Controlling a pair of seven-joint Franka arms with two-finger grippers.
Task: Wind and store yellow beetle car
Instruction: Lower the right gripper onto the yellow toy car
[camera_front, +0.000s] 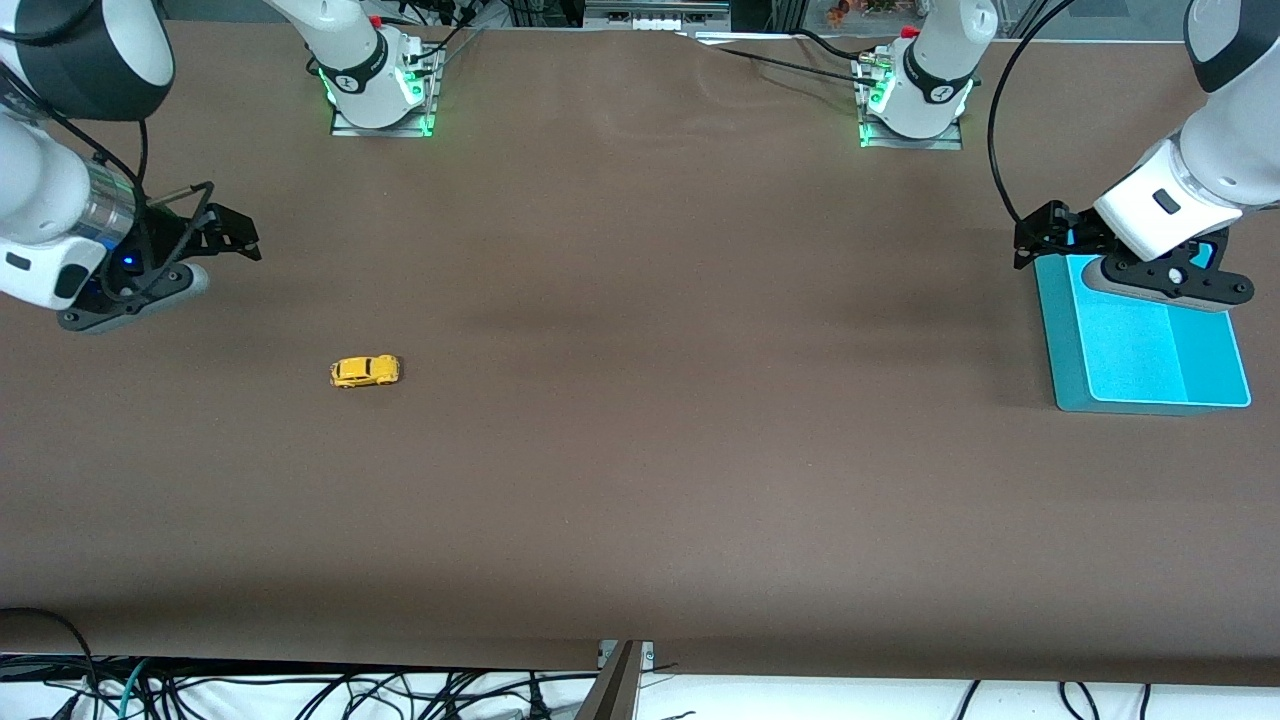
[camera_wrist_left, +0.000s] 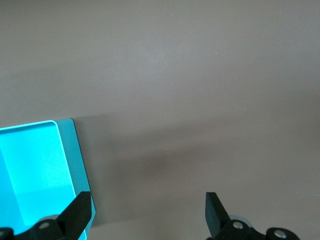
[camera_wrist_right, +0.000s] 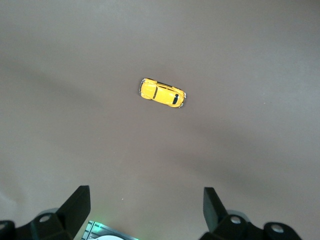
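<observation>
Sitting alone on the brown table (camera_front: 640, 450), on its wheels, the yellow beetle car (camera_front: 365, 371), toward the right arm's end and roughly midway between the edge by the robots' bases and the edge nearest the front camera. Lying lengthwise along the table, with bare brown surface on all sides and nothing touching it. Hanging in the air over the right arm's end of the table, the right gripper (camera_front: 235, 238), fingers spread wide and empty, nothing between them; well apart from the car. Seen from the right wrist, the same yellow car (camera_wrist_right: 161, 93) in full view on the table, with both black fingertips (camera_wrist_right: 79, 202) wide apart at the edge of the picture. Over at the left arm's end, a turquoise tray (camera_front: 1150, 345) lying flat near that end's edge, shallow, with a raised rim. Hovering over the tray's corner nearest the bases, the left gripper (camera_front: 1040, 235), jaws also wide open and holding nothing. From the left wrist, one corner of the tray (camera_wrist_left: 35, 165) in sight, one fingertip (camera_wrist_left: 80, 207) over its rim, the other over bare table.
</observation>
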